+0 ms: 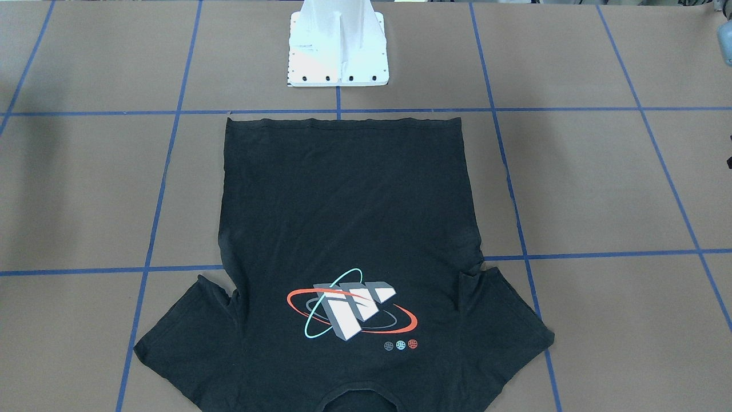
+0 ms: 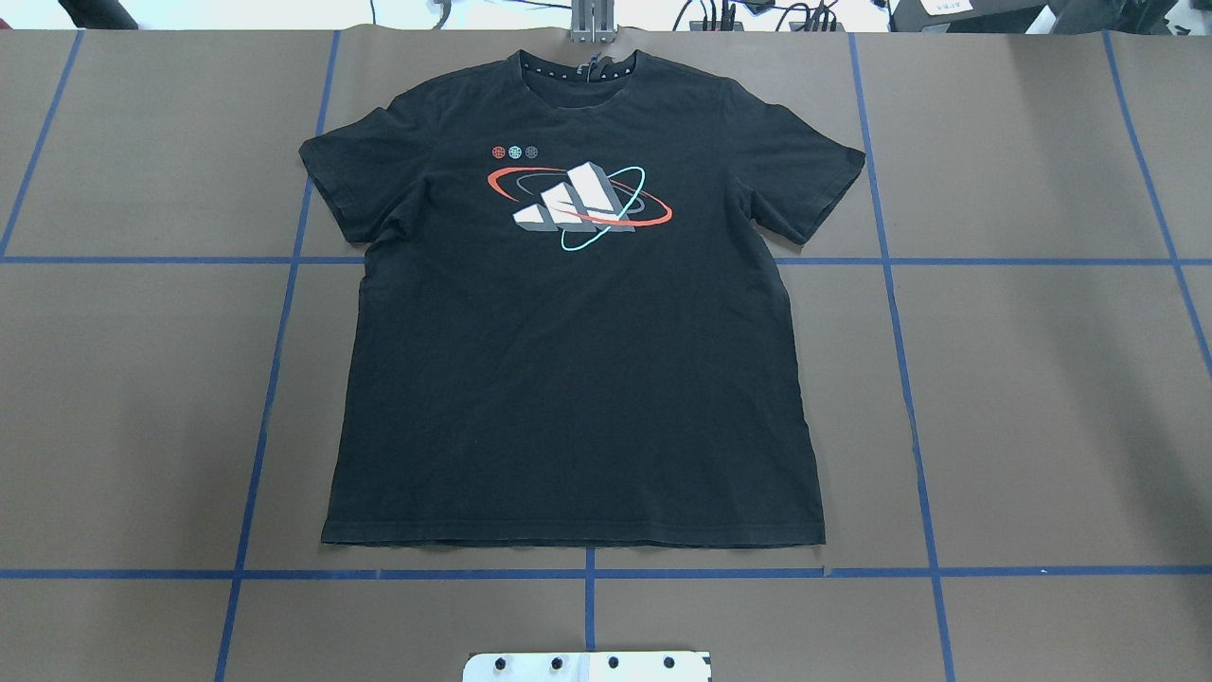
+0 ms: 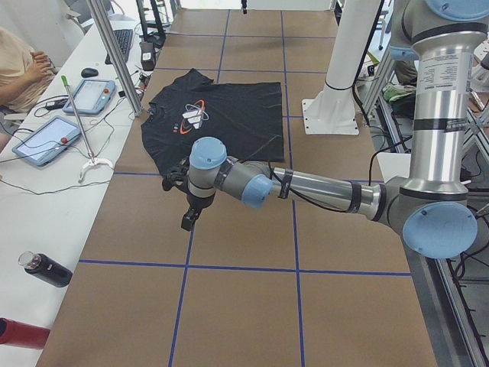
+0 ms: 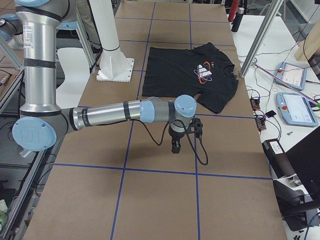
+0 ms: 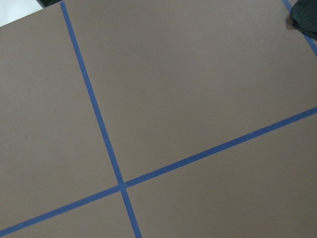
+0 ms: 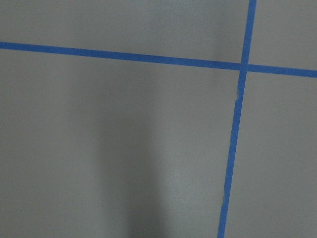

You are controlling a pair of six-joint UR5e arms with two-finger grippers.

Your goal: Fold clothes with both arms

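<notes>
You had the black T-shirt [image 2: 568,379] spread flat, print up, midway along the tabletop [image 2: 1042,379]. Its long axis ran from the hem [image 2: 568,542] toward the robot's edge to the collar [image 2: 578,66] at your edge. The left claw [image 3: 189,220] hung just beyond the left sleeve [image 2: 336,175], toward the tabletop's left end. The right claw [image 4: 176,147] mirrored it toward the right end, seemingly a little farther off. I could not tell whether either claw was open. The block logo [image 2: 579,204] carried no legible writing.
</notes>
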